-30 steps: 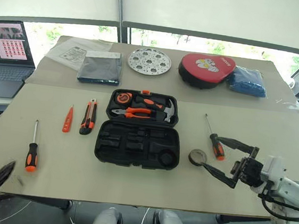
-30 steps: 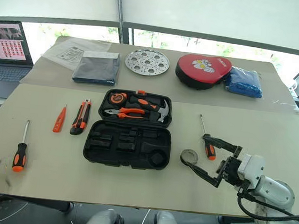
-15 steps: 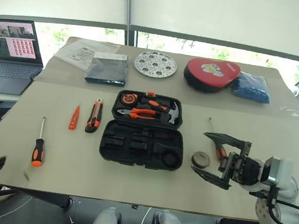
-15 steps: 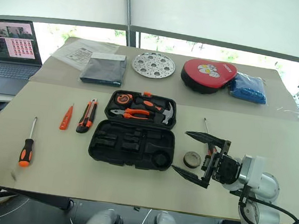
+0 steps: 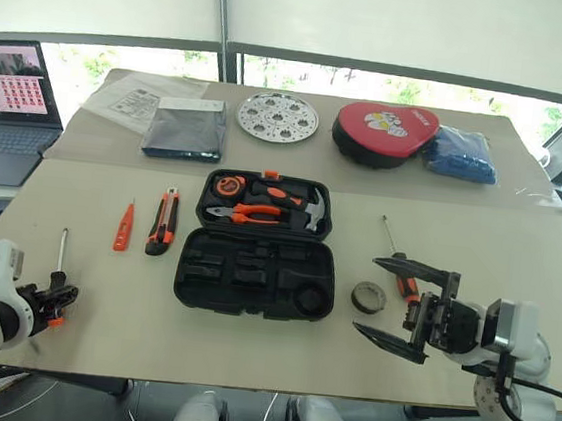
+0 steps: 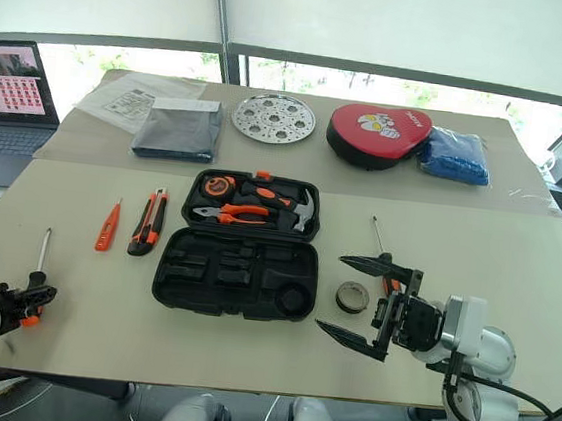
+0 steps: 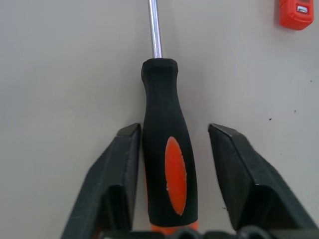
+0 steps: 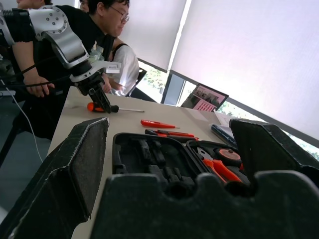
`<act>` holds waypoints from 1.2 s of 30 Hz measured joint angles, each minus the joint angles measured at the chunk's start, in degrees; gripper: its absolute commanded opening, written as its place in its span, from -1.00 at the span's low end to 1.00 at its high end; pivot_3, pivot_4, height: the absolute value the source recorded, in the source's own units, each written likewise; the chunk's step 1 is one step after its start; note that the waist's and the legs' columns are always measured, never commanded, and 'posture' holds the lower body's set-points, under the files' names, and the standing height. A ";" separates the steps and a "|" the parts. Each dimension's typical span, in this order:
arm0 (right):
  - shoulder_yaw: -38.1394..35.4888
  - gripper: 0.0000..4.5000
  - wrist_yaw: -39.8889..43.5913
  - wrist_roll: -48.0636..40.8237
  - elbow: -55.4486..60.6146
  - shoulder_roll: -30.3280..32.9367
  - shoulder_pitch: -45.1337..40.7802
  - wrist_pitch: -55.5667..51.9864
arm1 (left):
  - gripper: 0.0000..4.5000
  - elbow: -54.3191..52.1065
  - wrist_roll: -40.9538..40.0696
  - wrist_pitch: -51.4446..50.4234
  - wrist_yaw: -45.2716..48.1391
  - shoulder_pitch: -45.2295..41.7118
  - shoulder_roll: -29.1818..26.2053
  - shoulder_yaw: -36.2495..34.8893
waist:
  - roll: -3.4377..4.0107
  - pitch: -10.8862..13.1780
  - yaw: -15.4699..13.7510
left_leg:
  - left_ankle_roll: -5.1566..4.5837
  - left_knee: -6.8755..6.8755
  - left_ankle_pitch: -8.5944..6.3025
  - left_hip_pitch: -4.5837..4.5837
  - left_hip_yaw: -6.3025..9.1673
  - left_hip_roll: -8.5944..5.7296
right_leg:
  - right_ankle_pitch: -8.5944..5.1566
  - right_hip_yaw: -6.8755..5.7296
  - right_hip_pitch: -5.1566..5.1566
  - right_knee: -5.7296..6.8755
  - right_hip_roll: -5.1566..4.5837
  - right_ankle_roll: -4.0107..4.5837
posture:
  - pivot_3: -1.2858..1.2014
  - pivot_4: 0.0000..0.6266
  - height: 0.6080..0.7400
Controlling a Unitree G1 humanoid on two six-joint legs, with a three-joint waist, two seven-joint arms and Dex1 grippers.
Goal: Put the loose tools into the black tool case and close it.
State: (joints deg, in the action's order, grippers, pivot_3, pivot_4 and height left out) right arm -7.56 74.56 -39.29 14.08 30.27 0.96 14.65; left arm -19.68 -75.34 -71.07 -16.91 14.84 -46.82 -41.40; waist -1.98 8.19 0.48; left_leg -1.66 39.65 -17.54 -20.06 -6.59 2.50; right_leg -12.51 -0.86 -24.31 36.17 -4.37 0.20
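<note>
Orange-black screwdriver handle [image 7: 168, 169] lies between the left claw's [image 7: 174, 174] part-open fingers.

The left end effector [image 7: 172, 149] has come down astride the screwdriver [image 7: 167, 164].
</note>
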 measured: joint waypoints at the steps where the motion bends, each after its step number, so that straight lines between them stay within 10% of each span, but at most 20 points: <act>1: -0.01 1.00 0.14 0.03 -0.01 0.00 0.14 0.09 | -0.55 0.05 0.28 -0.02 -0.13 -0.02 0.27 -0.01 | 0.01 0.01 -0.06 | -0.01 0.00 -0.02 0.02 0.00 0.00 | 0.00 0.01 0.00 0.01 0.00 0.00 | 0.03 -0.52 1.00; 7: -0.95 1.00 0.24 0.37 -1.43 0.07 0.84 0.40 | -0.61 -1.31 9.13 9.26 13.79 -0.44 -1.12 0.26 | -0.01 0.02 -0.44 | 0.17 0.02 -0.01 -0.11 -0.04 -0.01 | -0.07 -0.05 -0.10 0.01 0.11 0.13 | 0.03 -0.52 1.00; 11: -5.96 1.00 -1.71 1.29 -3.69 2.88 0.60 0.36 | -0.61 -7.16 20.58 29.73 45.34 -5.70 -10.53 5.31 | 0.14 0.05 -1.77 | 0.47 0.07 -0.19 -0.18 -0.18 -0.21 | -0.24 -0.14 -0.06 -0.10 -0.08 0.40 | 0.03 -0.52 1.00; 14: -7.56 1.00 -4.25 2.16 -3.94 3.78 0.82 -0.41 | -0.61 -6.51 28.67 38.68 60.41 -16.01 -15.06 19.74 | 0.63 -0.01 -1.71 | 0.04 0.02 -0.07 -0.13 -0.26 -0.44 | -0.21 0.12 -0.01 -0.12 -0.06 0.10 | 0.03 -0.52 1.00; 20: -7.76 1.00 -11.94 3.63 1.50 7.06 2.61 -8.63 | -0.61 13.01 56.94 53.53 76.97 -49.23 -7.37 54.77 | 0.64 0.05 -1.57 | -0.19 0.08 0.13 -0.21 -0.39 -0.64 | -0.03 0.13 0.06 -0.12 0.22 -0.29 | 0.03 -0.52 1.00; 36: -7.62 1.00 -22.76 2.06 13.67 11.41 3.90 -27.29 | -0.61 32.20 77.57 62.31 87.52 -59.24 4.12 67.65 | 0.51 0.13 -1.40 | -1.26 1.13 -0.49 -1.35 -0.02 -0.66 | -0.08 0.13 -0.45 -0.33 -0.08 -1.03 | 0.03 -0.52 1.00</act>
State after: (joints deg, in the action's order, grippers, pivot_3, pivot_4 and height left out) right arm -15.18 51.80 -37.23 27.75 41.68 4.86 -12.64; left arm 12.53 2.22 -8.76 70.61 -44.40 -42.71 26.25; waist -1.47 8.32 -0.92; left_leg -2.92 40.78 -18.02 -21.42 -6.61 1.84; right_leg -12.59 -0.73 -24.76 35.84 -4.44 -0.84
